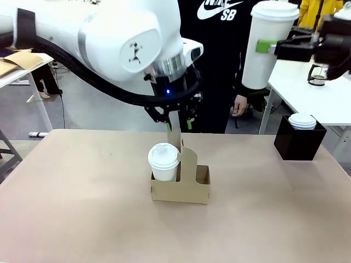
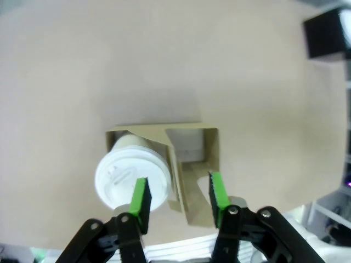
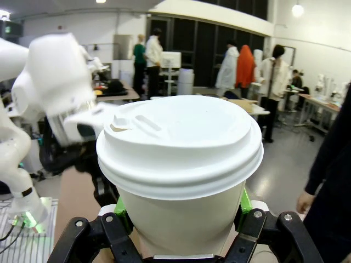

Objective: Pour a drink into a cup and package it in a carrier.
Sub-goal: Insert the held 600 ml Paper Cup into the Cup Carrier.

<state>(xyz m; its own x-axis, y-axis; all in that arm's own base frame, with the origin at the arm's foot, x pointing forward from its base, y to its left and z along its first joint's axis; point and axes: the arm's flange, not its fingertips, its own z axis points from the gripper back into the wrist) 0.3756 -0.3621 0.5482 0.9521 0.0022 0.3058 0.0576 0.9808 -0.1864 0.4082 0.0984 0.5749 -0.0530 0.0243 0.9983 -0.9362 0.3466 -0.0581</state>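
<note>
The left gripper [image 2: 178, 200] is hanging open above the carrier [image 1: 181, 186], where one lidded cup [image 1: 163, 162] is sitting. The right gripper [image 3: 181, 216] is clamping a second cup [image 1: 264, 46] aloft; misalignment risks tipping the carrier.

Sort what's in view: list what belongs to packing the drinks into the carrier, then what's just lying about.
Belongs to the job:
carrier
lidded cup in the carrier
lidded cup in the right hand
left hand, open above the carrier
right hand

Lying about:
black box of lids
glass jug on the far table
</note>
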